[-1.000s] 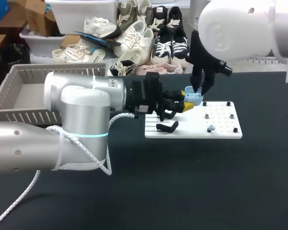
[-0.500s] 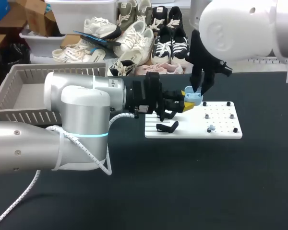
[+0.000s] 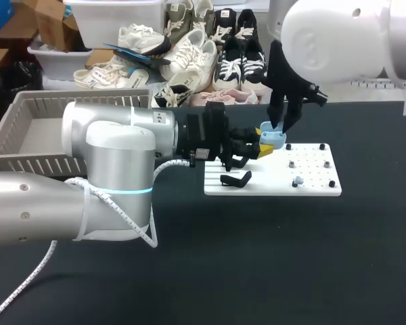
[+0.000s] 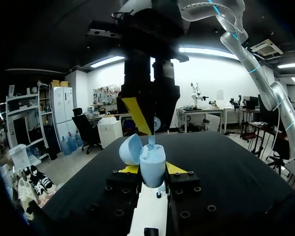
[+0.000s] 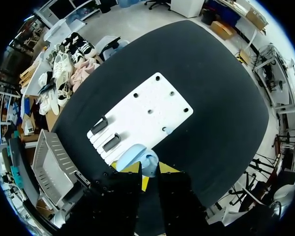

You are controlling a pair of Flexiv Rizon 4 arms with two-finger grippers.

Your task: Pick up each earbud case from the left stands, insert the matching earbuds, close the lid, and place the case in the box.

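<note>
A white peg board [image 3: 311, 177] is laid on the black table [image 3: 257, 271]. A black stand [image 3: 235, 179] is seen at its near-left end, and a small light-blue earbud [image 3: 298, 181] is set among its pegs. A grey basket [image 3: 27, 101] is placed well apart at the far left. Part of the board's left end is hidden by the left arm [image 3: 115, 156], which is stretched level across from the left. The right arm [image 3: 331, 37] is brought down steeply from the far right, with the right gripper [image 3: 279, 125] pointed down just above the earbud case [image 3: 273, 139]. The case is clamped from both sides between the yellow fingertips [image 4: 129, 169] of the left gripper [image 3: 262, 147]. It is held over the board's middle with its lid [image 4: 131, 149] swung open. Another earbud is gripped by the right gripper.
</note>
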